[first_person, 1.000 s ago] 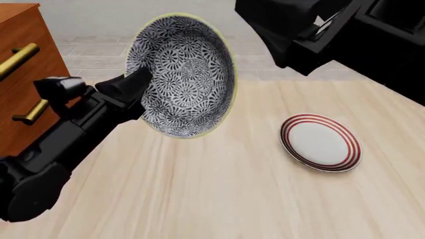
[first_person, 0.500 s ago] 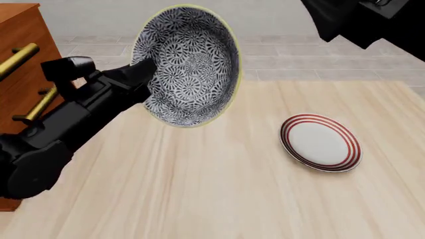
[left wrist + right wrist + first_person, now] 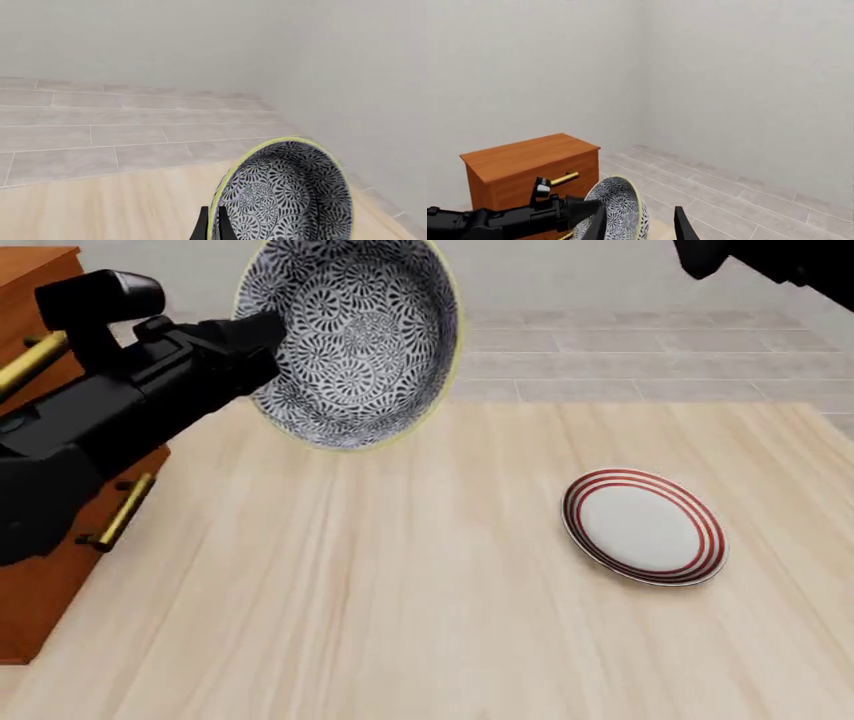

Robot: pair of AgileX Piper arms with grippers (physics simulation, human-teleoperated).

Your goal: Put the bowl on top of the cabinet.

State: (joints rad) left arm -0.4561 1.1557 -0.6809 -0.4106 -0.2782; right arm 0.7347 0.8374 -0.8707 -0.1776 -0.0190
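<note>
In the left wrist view, the bowl (image 3: 283, 192) is seen at the lower right of the frame, standing on edge; its rim is pinched between the closed fingers of the left gripper (image 3: 211, 226) at the bottom edge.

In the front view, the bowl (image 3: 350, 338) is held high at the upper left, tilted with its opening toward the camera, clear of the table (image 3: 400, 620); the cabinet (image 3: 40, 490) is found at the left edge, partly behind the arm, so the carry is judged to go leftward.

In the right wrist view, the cabinet's flat top (image 3: 527, 155) is seen beside the bowl (image 3: 617, 210); the right gripper (image 3: 639, 226) is empty, its fingers spread, and it is the farther one.
</note>
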